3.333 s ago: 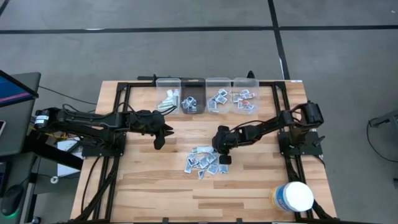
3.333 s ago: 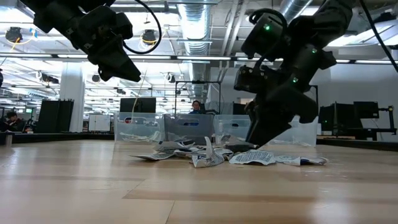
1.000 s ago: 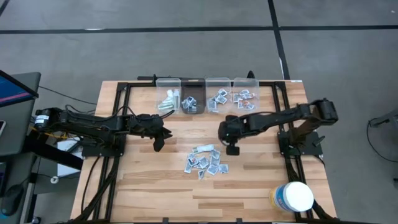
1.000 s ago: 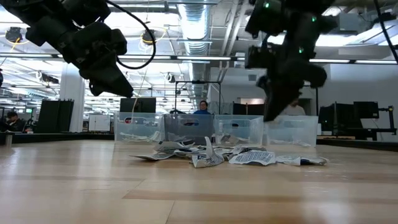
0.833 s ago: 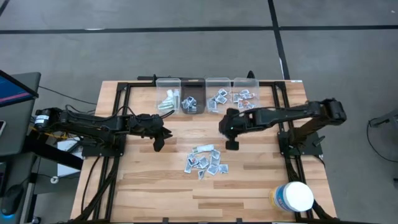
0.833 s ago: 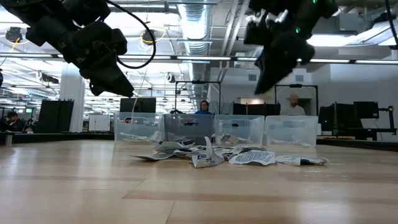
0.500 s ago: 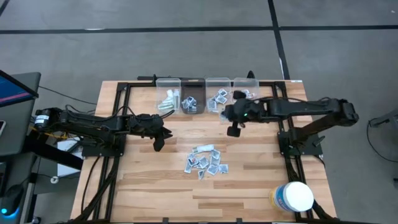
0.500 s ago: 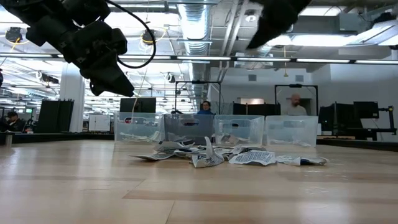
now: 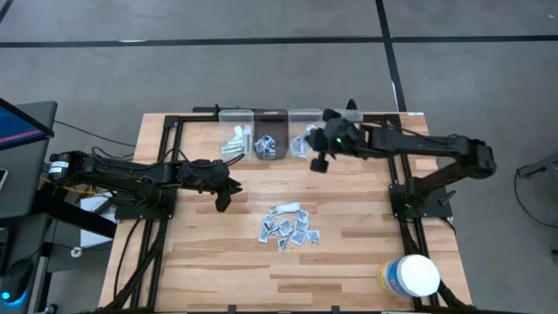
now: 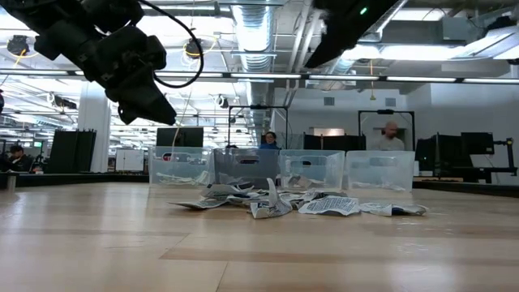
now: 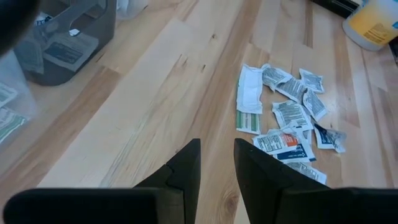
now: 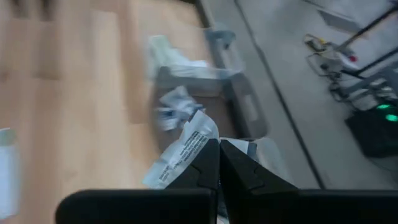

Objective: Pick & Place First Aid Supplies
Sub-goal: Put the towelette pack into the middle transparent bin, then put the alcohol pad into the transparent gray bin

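My right jaws (image 9: 320, 162), pinched shut on one packet (image 12: 181, 151), hang just before the row of bins (image 9: 288, 133) at the bench's (image 9: 200, 262) far edge, with the third bin from the left nearest. This looks like the carrying step of the sort. Next comes lining up over the right bin and letting go, though the blurred wrist view leaves the match unsure. The pile (image 9: 288, 226) waits at mid-bench, well short of the bins. My left jaws (image 9: 221, 198) hover partly open and empty, left of the pile.
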